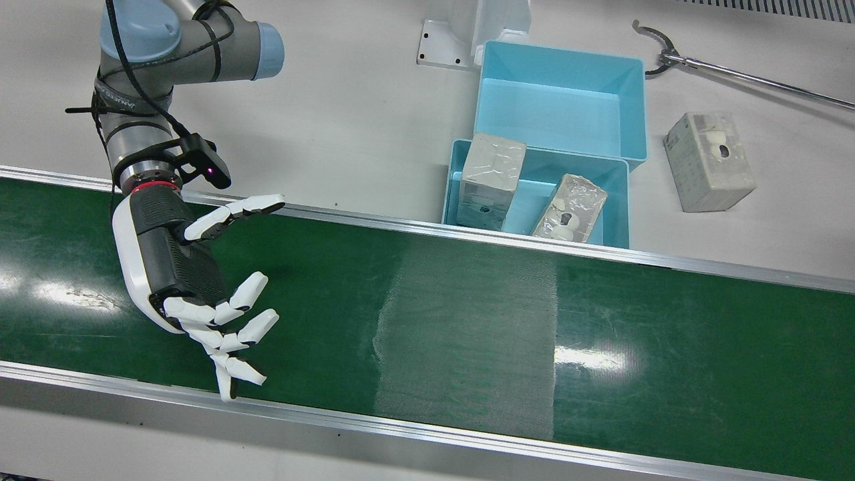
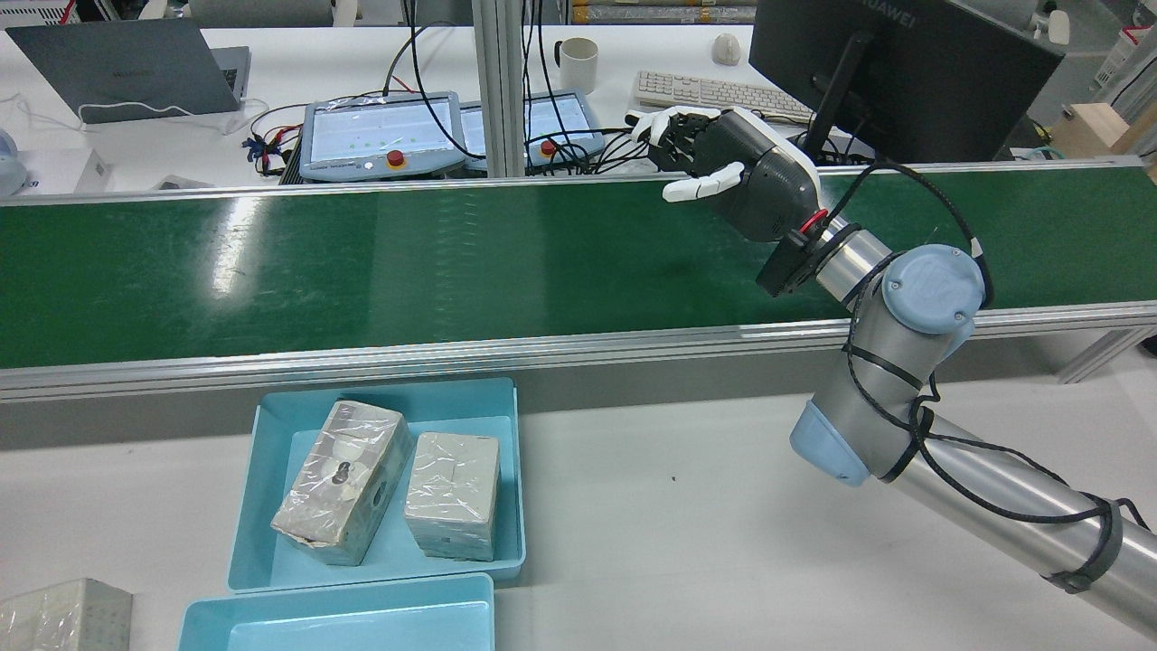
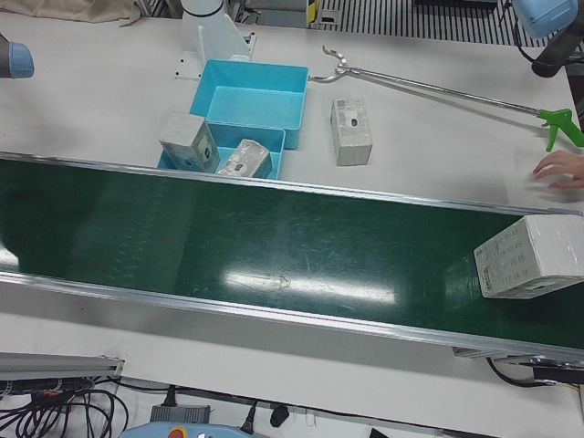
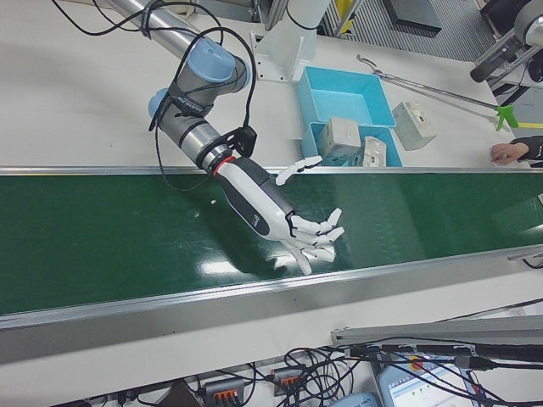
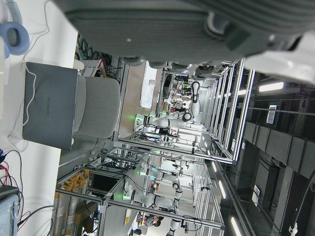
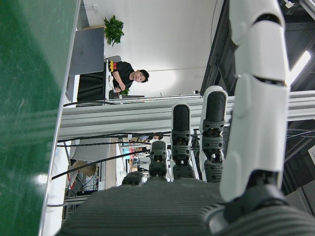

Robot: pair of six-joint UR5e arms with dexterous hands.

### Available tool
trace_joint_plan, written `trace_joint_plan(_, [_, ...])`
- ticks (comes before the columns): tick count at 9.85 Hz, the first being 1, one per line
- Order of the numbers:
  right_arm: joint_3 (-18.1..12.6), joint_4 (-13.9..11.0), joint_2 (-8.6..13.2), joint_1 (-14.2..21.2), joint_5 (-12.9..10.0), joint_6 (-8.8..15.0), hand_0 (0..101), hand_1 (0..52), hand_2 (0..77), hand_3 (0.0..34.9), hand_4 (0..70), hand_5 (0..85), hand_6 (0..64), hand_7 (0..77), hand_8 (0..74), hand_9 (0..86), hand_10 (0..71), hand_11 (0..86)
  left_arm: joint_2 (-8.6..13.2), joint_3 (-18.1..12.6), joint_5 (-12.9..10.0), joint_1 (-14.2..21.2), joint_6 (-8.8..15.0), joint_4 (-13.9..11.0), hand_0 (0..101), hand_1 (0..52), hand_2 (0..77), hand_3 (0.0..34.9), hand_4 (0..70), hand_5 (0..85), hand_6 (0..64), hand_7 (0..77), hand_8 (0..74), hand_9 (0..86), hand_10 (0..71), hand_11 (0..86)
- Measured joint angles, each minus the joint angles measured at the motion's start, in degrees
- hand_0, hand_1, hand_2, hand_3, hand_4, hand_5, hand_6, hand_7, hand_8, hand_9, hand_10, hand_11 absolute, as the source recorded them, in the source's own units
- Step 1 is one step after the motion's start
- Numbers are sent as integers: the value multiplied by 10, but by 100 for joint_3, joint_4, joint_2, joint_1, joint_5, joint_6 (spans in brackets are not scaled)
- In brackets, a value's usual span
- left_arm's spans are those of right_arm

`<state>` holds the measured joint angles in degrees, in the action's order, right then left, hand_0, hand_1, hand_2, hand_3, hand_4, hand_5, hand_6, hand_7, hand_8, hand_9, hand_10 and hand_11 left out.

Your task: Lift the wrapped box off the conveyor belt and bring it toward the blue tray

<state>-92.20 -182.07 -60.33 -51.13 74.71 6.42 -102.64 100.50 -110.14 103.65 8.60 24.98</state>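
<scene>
Riding the green belt (image 3: 274, 246) at its far end, near the left-front view's right edge, the wrapped box (image 3: 532, 257) lies on a broad face with its long axis roughly along the belt, tipped a little askew; rows of small print cover the end face turned toward that camera, too small to read. The right hand (image 1: 194, 267) hovers over the belt well apart from the box, fingers (image 1: 244, 294) spread and released, grasping nothing, palm turned along the belt. The left hand shows only as dark palm housing (image 5: 197, 24) in its own view, but it is released. On the white desk (image 1: 347, 120) behind the belt, 2 blue trays touch: the nearer tray (image 1: 621, 200) holds 2 wrapped boxes (image 1: 493, 179), 1 upright and 1 leaning, while the farther tray (image 1: 634, 107) holds nothing. Another box (image 1: 709, 160) lies on the desk beside them, near a reach-grabber (image 1: 735, 75) with a green handle. A person's hand (image 3: 560, 169) rests on the desk by that handle. "HUAWEI" reads on the monitor (image 2: 904, 63) and on the grey laptop (image 2: 117, 68) in the rear view.
</scene>
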Motion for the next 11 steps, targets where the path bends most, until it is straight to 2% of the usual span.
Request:
trace_joint_plan(1, [0, 3, 1, 2, -2, 0, 476, 115, 147, 10, 371, 382, 131, 344, 55, 131, 16, 16, 0, 0, 0, 0, 0, 0, 0, 0, 11, 0, 0, 11, 5, 0, 0, 0, 0, 0])
trace_joint_plan(3, [6, 5, 3, 5, -2, 0, 477, 115, 147, 10, 355, 382, 109, 322, 55, 136, 16, 49, 0, 0, 0, 0, 0, 0, 0, 0, 5, 0, 0, 11, 0, 0, 0, 0, 0, 0])
trace_joint_plan(4, [7, 5, 4, 6, -1, 2, 477, 115, 147, 10, 338, 382, 109, 316, 11, 125, 33, 49, 0, 0, 0, 0, 0, 0, 0, 0, 5, 0, 0, 11, 0, 0, 0, 0, 0, 0])
trace_joint_plan(5, [6, -7, 4, 6, 0, 5, 476, 142, 164, 10, 316, 382, 109, 305, 49, 120, 16, 49, 0, 0, 0, 0, 0, 0, 0, 0, 11, 0, 0, 11, 0, 5, 0, 0, 5, 0])
trace_joint_plan(6, [-3, -45, 2, -9, 2, 14, 476, 142, 164, 10, 316, 382, 109, 305, 49, 120, 16, 49, 0, 0, 0, 0, 0, 0, 0, 0, 11, 0, 0, 11, 0, 5, 0, 0, 5, 0])
trace_joint_plan(7, [-18, -150, 2, -49, 5, 20, 487, 153, 180, 46, 207, 376, 27, 251, 0, 22, 0, 16, 0, 0, 0, 0, 0, 0, 0, 0, 11, 0, 0, 11, 5, 5, 0, 0, 0, 0])
trace_joint_plan(8, [-33, -264, 2, -93, 7, 21, 490, 180, 175, 94, 71, 349, 5, 224, 0, 38, 0, 16, 0, 0, 0, 0, 0, 0, 0, 0, 5, 0, 0, 11, 0, 5, 0, 0, 5, 0])
trace_joint_plan(9, [-43, -337, 5, -123, 6, 15, 490, 180, 175, 94, 71, 349, 5, 224, 0, 38, 0, 16, 0, 0, 0, 0, 0, 0, 0, 0, 5, 0, 0, 11, 5, 0, 0, 0, 0, 0])
trace_joint_plan(10, [-56, -367, 12, -138, 3, 8, 494, 180, 175, 140, 0, 349, 16, 245, 0, 60, 0, 16, 0, 0, 0, 0, 0, 0, 0, 0, 5, 0, 0, 11, 5, 0, 0, 0, 0, 0])
trace_joint_plan(11, [-78, -377, 16, -146, 2, 9, 493, 158, 175, 185, 104, 360, 16, 235, 16, 60, 0, 16, 0, 0, 0, 0, 0, 0, 0, 0, 5, 0, 0, 11, 0, 0, 0, 0, 5, 0])
